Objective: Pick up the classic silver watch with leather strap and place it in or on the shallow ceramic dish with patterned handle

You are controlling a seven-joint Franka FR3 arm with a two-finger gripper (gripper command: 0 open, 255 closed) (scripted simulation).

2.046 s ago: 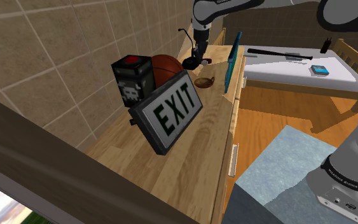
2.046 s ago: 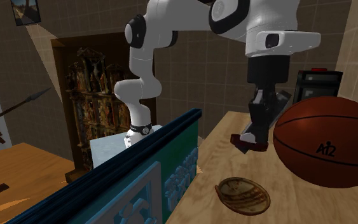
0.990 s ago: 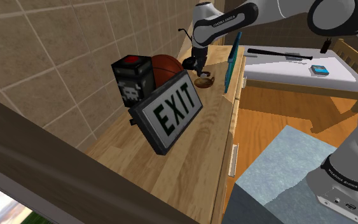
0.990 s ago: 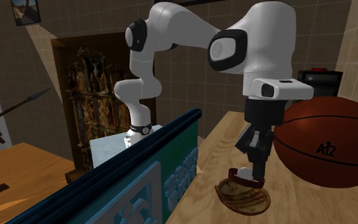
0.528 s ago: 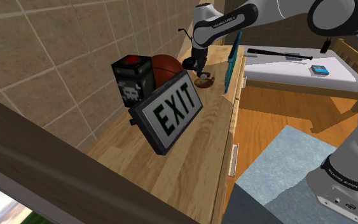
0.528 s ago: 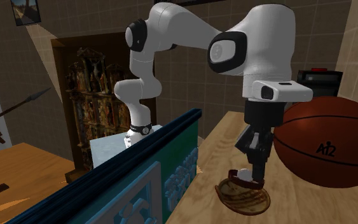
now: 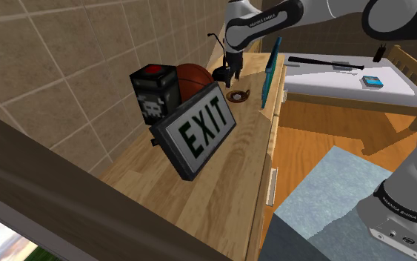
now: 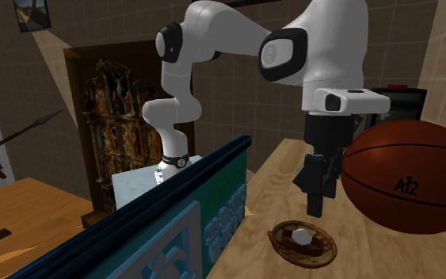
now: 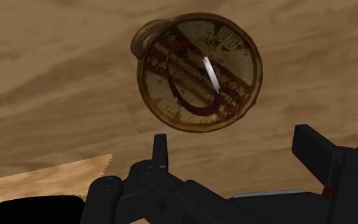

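The watch [image 8: 301,236], with a silver case and a dark red strap, lies inside the shallow brown patterned dish [image 8: 322,255] on the wooden counter. In the wrist view the watch [image 9: 208,75] rests on the dish [image 9: 234,51], whose ring handle points away from the fingers. My black gripper [image 8: 317,208] hangs open just above the dish, touching nothing. In the shoulder view the gripper [image 7: 229,76] is above the dish [image 7: 237,96] at the counter's far end. Its two fingers stand wide apart around my gripper's middle [image 9: 234,145].
A large basketball [image 8: 403,174] sits close beside the dish, with a black skull box [image 7: 153,93] behind it. An EXIT sign [image 7: 195,130] leans mid-counter. A blue-green framed panel [image 8: 181,230] stands along the counter's edge next to the dish. A bed [image 7: 347,78] lies beyond.
The gripper, shut on the watch and low over the dish a moment ago, has opened and risen. The watch now lies loose in the dish.
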